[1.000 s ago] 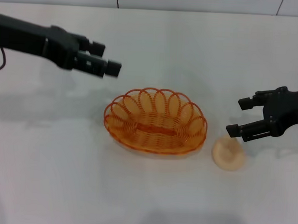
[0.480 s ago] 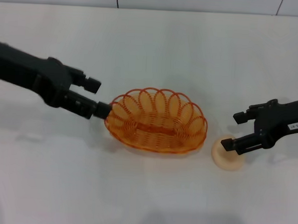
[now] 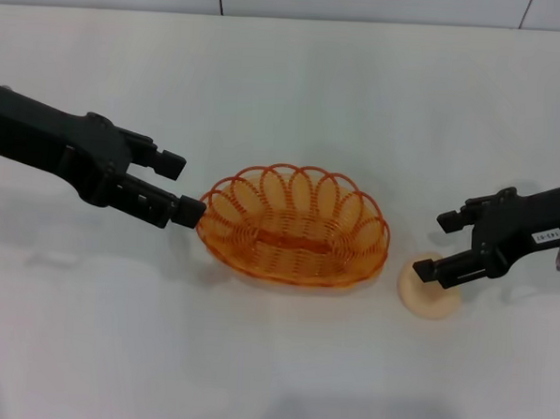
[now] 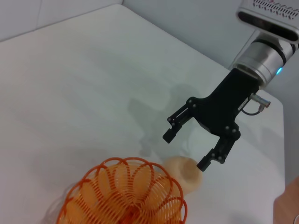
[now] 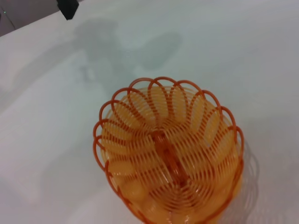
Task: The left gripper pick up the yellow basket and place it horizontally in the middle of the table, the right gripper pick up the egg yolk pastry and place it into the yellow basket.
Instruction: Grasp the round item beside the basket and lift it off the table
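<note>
The yellow basket [image 3: 293, 226] lies lengthwise across the middle of the table [image 3: 296, 88]; it also shows in the left wrist view [image 4: 124, 193] and the right wrist view [image 5: 170, 149]. My left gripper [image 3: 182, 187] is open and empty at the basket's left end, its near finger close to the rim. The egg yolk pastry [image 3: 429, 290] sits on the table just right of the basket and shows in the left wrist view [image 4: 184, 171]. My right gripper [image 3: 435, 244] is open and empty, just over the pastry's far edge; the left wrist view shows it [image 4: 185, 150] too.
A wall edge runs along the table's far side. A fingertip [image 5: 67, 7] of the left gripper shows beyond the basket in the right wrist view. Bare white tabletop lies in front of the basket and pastry.
My left gripper came down and in to the basket's left end. My right gripper dropped toward the pastry. The basket and pastry have not moved.
</note>
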Robot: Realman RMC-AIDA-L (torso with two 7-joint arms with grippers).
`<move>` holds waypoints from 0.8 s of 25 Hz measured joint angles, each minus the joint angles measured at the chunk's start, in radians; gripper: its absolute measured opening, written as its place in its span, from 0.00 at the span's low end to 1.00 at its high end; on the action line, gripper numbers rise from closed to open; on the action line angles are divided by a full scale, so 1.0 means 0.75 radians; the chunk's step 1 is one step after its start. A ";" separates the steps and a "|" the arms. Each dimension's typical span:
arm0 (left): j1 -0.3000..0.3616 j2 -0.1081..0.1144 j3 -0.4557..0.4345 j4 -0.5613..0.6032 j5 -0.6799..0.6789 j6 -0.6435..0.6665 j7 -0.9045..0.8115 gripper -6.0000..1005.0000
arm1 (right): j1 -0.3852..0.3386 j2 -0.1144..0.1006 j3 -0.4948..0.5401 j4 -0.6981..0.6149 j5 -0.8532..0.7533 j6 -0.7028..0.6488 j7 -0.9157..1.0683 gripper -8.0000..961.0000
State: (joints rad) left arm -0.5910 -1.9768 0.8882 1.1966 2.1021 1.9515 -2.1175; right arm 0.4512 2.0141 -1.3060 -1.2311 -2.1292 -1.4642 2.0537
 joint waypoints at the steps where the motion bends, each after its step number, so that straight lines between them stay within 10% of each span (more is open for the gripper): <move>1: 0.000 -0.001 0.000 0.000 0.000 -0.001 -0.001 0.88 | -0.002 0.000 -0.003 0.004 0.000 0.004 0.000 0.88; 13: -0.007 -0.009 -0.004 0.000 0.005 -0.013 -0.003 0.88 | 0.003 0.000 -0.053 0.069 -0.039 0.067 0.000 0.85; 20: -0.003 -0.011 -0.006 -0.003 0.008 -0.017 -0.005 0.87 | 0.004 0.000 -0.056 0.071 -0.056 0.069 0.000 0.60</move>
State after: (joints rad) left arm -0.5932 -1.9850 0.8836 1.1943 2.1079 1.9385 -2.1214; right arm 0.4541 2.0141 -1.3481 -1.1780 -2.1708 -1.4127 2.0540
